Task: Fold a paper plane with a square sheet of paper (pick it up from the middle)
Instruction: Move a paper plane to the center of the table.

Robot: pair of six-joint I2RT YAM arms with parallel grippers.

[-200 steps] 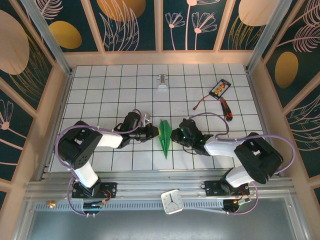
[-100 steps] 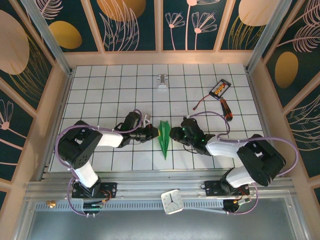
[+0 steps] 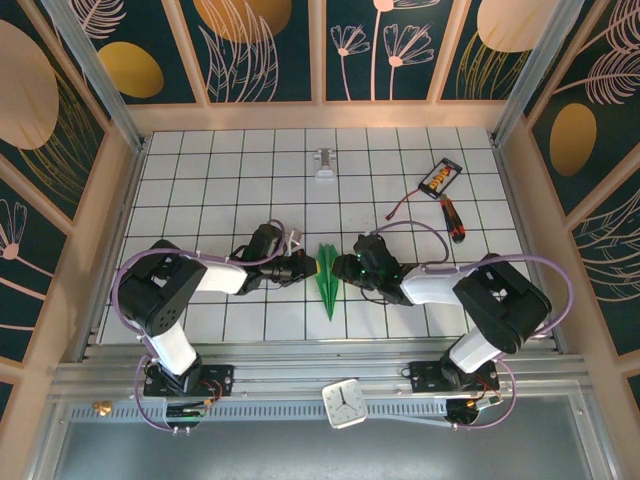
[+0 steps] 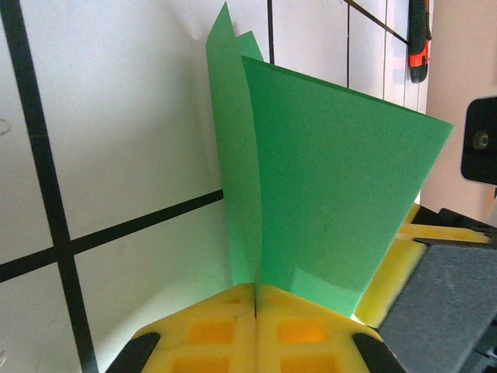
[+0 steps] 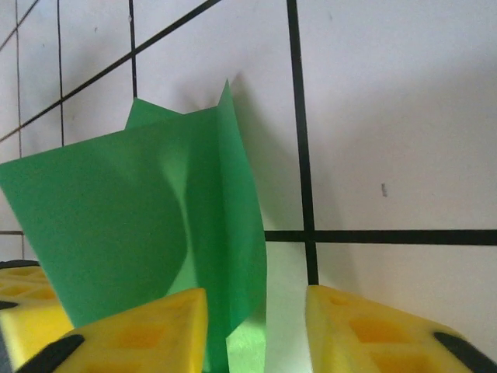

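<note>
White tiles with black lines cover the table [image 3: 200, 170], and we read it from our near edge outward. Closest to us, on the metal rail between the two bases, lies a small clock [image 3: 345, 403]. A little farther, both arms lean in toward the middle, where the paper plane [image 3: 328, 280] lies with its slim tip pointing to us. Our left gripper [image 4: 255, 311] is pressed together on the lower layers of the paper, we think to hold the centre fold firm while the wings are shaped. Our right gripper [image 5: 256, 326] has its yellow pads apart, and the green flap stands in the gap, leaning on one pad (it is not pinched there). We judge that the folding is almost done. Far behind, well apart from the plane, lie the red-and-black utility knife and a small pack with a red wire [image 3: 441, 177].
</note>
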